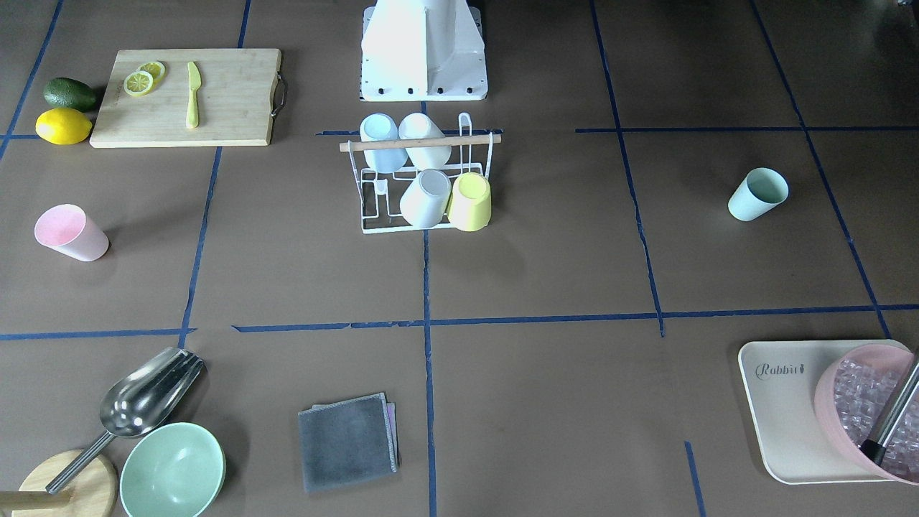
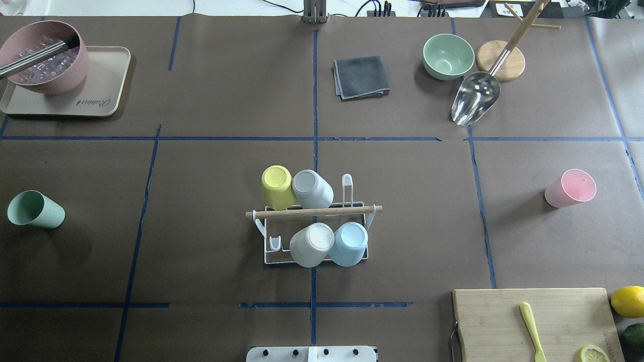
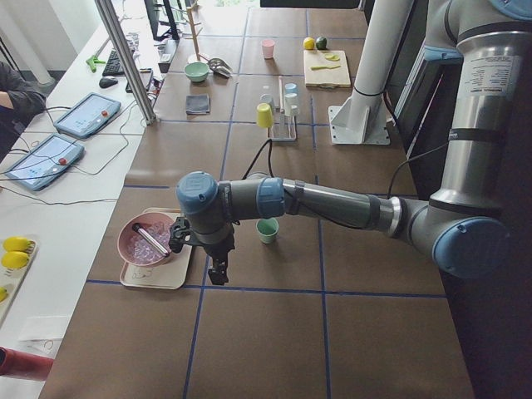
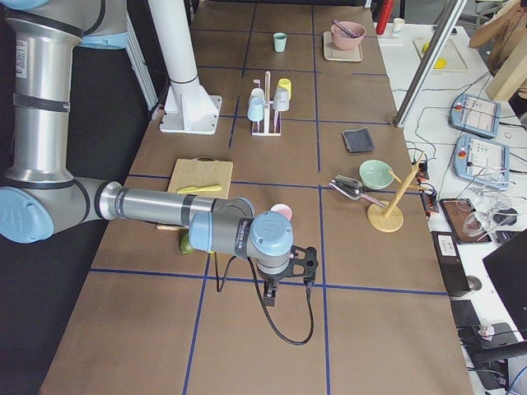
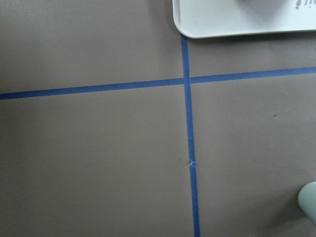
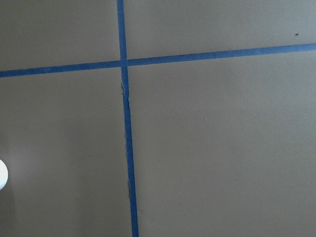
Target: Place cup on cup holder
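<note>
Blue tape (image 2: 226, 139) grids the brown table (image 2: 226, 85); left hand (image 3: 219, 273) and right hand (image 4: 272, 291): both open and empty.

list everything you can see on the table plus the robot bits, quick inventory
cup holder: one, white wire, wooden rod, table centre
cups on it: four, yellow cup, grey cup, white cup, blue cup, mouths down on prongs
loose cups: two, green cup robot's left, pink cup robot's right
cutting board: one, wooden, near right, holding yellow knife, lemon slices
lemon, avocado: one each, yellow, dark green, beside board
bowl: one, green, far right, next to metal scoop
cloth: one, grey, far centre
tray: one, beige, far left, under pink bowl of ice
left gripper, right gripper: two, dark, over bare table, jaws open
</note>
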Robot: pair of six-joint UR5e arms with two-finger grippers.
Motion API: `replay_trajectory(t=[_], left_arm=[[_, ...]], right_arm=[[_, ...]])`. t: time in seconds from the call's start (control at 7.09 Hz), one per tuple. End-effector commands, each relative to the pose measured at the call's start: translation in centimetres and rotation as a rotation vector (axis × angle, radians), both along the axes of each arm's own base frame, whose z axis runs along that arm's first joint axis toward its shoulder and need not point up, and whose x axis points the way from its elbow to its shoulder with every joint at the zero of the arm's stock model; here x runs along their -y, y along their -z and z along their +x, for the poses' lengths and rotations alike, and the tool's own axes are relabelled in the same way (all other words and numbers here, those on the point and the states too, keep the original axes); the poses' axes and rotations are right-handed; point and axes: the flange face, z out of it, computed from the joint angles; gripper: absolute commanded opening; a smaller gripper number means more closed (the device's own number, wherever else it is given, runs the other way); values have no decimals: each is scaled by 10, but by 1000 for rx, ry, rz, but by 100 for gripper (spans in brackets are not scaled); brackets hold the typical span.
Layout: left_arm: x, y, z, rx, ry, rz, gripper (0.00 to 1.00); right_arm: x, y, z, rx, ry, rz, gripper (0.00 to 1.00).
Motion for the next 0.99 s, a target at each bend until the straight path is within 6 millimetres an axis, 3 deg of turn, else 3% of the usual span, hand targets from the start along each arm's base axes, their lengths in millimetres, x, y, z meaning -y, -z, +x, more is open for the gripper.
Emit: replay_trajectory(t=[0.0,0.28,0.42,0.56,0.85], left_arm=[[43,62,48,7,-87,10,100],[59,95,136,2,-232,44,100],[64,105,201,0,-333,51,100],[65,100,227,1,-372,35,100],[70,86,281,8,-450,-10,100]], right_arm=[[-1,1,0,0,3,3,100],[2,3,-12,-1,32,8,100],[6,5,-22,-1,58,13,100],[8,7,-31,-4,81,19,100],[6,5,-27,-28,132,71,100]])
